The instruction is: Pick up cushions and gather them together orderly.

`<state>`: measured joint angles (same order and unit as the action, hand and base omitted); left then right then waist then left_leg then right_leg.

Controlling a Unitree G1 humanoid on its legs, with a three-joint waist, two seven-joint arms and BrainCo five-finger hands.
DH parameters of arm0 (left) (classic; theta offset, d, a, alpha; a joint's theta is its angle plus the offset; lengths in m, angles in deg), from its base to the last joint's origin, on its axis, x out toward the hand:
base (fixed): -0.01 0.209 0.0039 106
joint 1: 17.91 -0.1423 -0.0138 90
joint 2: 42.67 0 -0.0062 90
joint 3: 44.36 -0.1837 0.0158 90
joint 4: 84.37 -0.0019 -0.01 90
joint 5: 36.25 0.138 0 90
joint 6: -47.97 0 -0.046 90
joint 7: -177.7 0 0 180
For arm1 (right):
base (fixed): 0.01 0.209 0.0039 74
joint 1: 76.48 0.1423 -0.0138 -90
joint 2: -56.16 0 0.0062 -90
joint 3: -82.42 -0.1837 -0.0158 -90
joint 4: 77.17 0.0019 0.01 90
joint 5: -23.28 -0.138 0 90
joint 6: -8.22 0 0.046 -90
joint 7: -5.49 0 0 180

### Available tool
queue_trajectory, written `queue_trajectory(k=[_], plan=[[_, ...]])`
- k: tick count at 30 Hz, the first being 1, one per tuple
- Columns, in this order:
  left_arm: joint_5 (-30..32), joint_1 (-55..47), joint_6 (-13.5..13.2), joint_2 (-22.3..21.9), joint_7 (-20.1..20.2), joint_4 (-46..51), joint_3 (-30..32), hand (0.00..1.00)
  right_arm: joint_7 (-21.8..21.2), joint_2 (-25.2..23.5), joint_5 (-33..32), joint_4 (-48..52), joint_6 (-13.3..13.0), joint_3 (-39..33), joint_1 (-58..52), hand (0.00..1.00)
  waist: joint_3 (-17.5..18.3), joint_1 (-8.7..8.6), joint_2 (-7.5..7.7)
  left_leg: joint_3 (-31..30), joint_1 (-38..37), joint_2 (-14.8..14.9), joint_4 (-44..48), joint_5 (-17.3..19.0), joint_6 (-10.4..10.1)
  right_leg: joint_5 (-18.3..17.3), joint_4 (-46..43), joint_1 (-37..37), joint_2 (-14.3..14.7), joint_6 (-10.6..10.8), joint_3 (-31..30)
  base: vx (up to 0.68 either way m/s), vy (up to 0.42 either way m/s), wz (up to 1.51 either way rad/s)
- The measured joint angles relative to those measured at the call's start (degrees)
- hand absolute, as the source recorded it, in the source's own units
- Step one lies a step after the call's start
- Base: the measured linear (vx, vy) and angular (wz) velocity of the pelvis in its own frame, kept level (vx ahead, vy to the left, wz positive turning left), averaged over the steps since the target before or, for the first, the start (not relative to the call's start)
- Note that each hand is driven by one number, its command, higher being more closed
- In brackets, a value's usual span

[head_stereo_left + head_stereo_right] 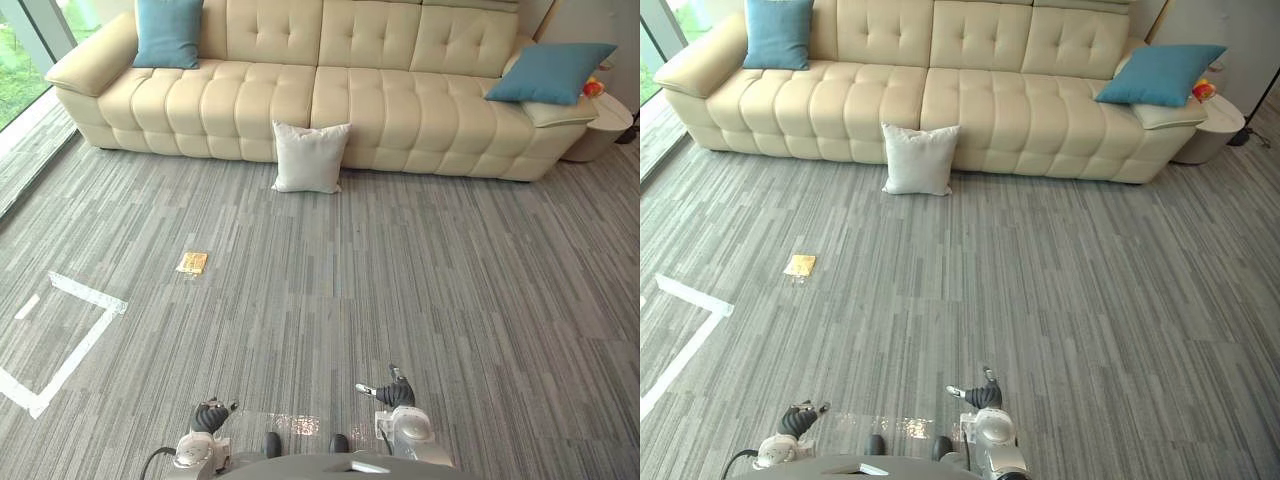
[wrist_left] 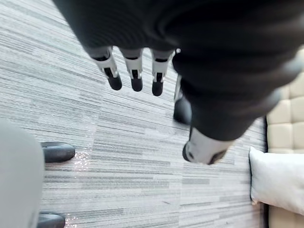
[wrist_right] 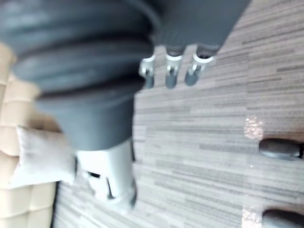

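Far from the white square fabric cushion (image 1: pixel 310 156), your left hand (image 1: pixel 210 415) and right hand (image 1: pixel 395 394) are hanging slack, empty; walk closer.

Cream sofa (image 1: pixel 400 100) at back, yellow pkt (image 1: pixel 192 262) on carpet (image 1: pixel 450 300), white tape (image 1: pixel 85 290)

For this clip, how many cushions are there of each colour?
Blue cushions: 2
White cushion: 1
Total: 3
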<state>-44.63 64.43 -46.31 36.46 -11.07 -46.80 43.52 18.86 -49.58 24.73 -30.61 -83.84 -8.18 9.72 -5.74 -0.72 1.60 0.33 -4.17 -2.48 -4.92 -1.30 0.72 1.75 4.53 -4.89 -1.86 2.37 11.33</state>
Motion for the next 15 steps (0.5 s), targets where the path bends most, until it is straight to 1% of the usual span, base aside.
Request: queue_trajectory(k=[4,6,8,11,15], plan=[[0.01,0.46,0.75,-0.26,-0.69,-1.73,2.43,0.0,-0.07,0.1,0.01,-3.38,0.13,-0.63,0.77,0.0,-0.37,-0.11,0.05,1.4,-0.81,0.06,0.0,0.04,-0.05,0.16,0.0,-0.44,0.0,0.06,-1.12,-0.01,0.002,-0.12],[0.02,0.92,0.92,-0.57,-0.86,-3.0,3.79,0.0,-0.1,0.12,-0.01,-5.46,0.24,-1.15,1.3,0.0,-0.54,-0.62,-0.11,1.55,-1.35,0.04,0.0,0.07,-0.09,0.19,0.0,-0.92,-0.03,0.09,-1.28,-0.04,-0.001,-0.06],[0.04,1.25,1.09,-0.63,-0.84,-4.11,5.27,0.0,-0.16,0.17,-0.19,-7.67,0.85,-2.99,1.65,0.0,-0.63,-0.67,-0.18,1.71,-1.66,0.08,0.0,0.08,-0.1,0.21,0.01,-1.14,-0.01,0.06,-1.38,-0.05,-0.008,-0.03],[0.06,1.34,1.38,-0.65,-0.82,-4.88,7.01,0.0,-0.2,0.45,-1.62,-9.83,1.06,-4.82,1.82,0.0,-0.69,-0.69,-0.26,2.13,-1.96,0.16,0.0,0.08,-0.1,0.35,0.01,-1.29,0.04,-0.02,-1.67,-0.05,-0.009,-0.06],[0.12,1.44,1.42,-0.73,-0.67,-5.59,8.46,0.0,-0.26,1.01,-1.79,-12.28,1.29,-6.91,1.79,0.0,-0.7,-0.71,-0.27,2.72,-2.42,0.22,0.0,0.09,-0.11,0.5,0.02,-1.58,0.06,-0.02,-2.11,-0.05,-0.009,-0.07]])
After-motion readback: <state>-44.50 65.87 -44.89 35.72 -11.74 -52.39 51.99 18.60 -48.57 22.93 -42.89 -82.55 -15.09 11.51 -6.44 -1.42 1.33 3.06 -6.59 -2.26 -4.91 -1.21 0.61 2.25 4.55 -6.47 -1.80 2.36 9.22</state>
